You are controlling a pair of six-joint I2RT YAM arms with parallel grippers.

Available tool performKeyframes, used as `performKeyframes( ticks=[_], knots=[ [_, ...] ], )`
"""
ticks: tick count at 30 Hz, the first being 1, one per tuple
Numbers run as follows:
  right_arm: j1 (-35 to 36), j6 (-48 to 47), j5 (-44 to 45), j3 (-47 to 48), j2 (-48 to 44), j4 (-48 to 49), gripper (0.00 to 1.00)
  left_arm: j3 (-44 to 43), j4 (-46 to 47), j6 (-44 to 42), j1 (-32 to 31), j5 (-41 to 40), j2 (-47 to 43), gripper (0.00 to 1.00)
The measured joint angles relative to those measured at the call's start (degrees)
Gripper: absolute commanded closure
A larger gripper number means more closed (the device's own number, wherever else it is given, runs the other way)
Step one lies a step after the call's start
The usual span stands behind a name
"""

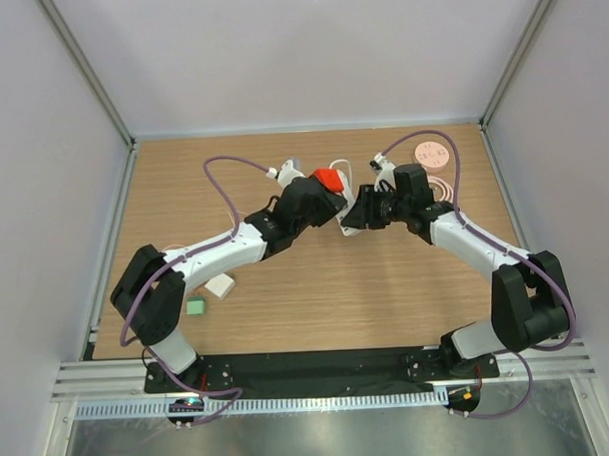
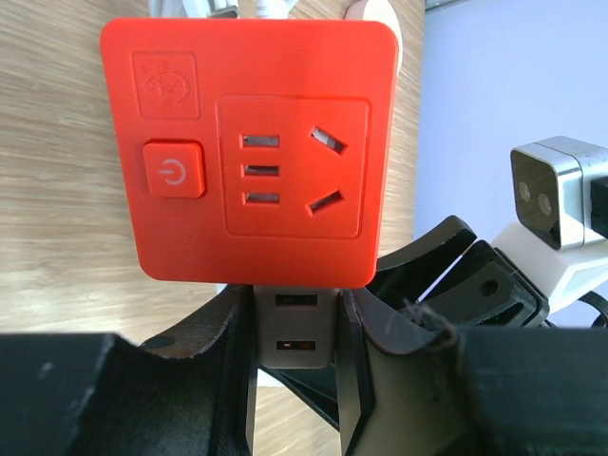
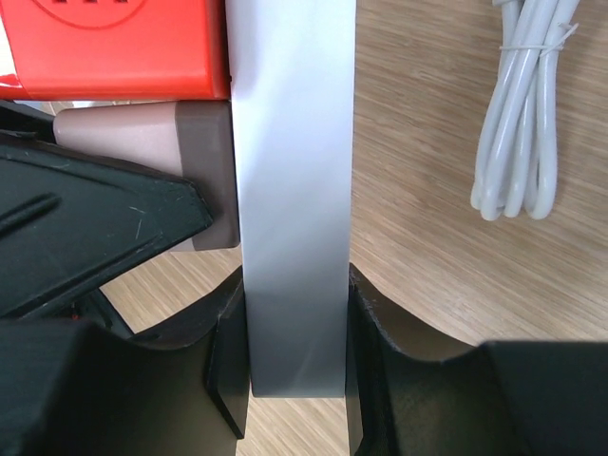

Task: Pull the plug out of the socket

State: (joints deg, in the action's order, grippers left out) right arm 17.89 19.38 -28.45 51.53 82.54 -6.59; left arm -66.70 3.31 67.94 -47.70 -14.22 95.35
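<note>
The plug (image 1: 328, 177) is a cube with a red face (image 2: 247, 142) that carries a power button and outlets, on a grey body with two USB ports (image 2: 294, 328). My left gripper (image 2: 296, 332) is shut on that grey body and holds it above the table, at the middle back in the top view (image 1: 322, 199). The socket (image 3: 294, 190) is a long white-grey block lying flush against the side of the plug (image 3: 123, 47). My right gripper (image 3: 296, 328) is shut on its lower end and faces the left gripper (image 1: 339, 204).
A bundled white cable (image 3: 522, 123) lies on the wooden table to the right of the socket. A pink disc (image 1: 431, 152) is at the back right. A white block (image 1: 219, 285) and a green block (image 1: 195, 306) lie near the left arm. Walls enclose the table.
</note>
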Motion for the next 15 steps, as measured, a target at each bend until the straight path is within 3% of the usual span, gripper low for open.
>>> performKeyframes(
  ticks=[15],
  knots=[
    [0.0, -1.57, -1.44, -0.5, -1.84, 0.02, 0.99, -5.09, -12.28, -0.07, 0.7, 3.89, -2.27, 1.0]
  ],
)
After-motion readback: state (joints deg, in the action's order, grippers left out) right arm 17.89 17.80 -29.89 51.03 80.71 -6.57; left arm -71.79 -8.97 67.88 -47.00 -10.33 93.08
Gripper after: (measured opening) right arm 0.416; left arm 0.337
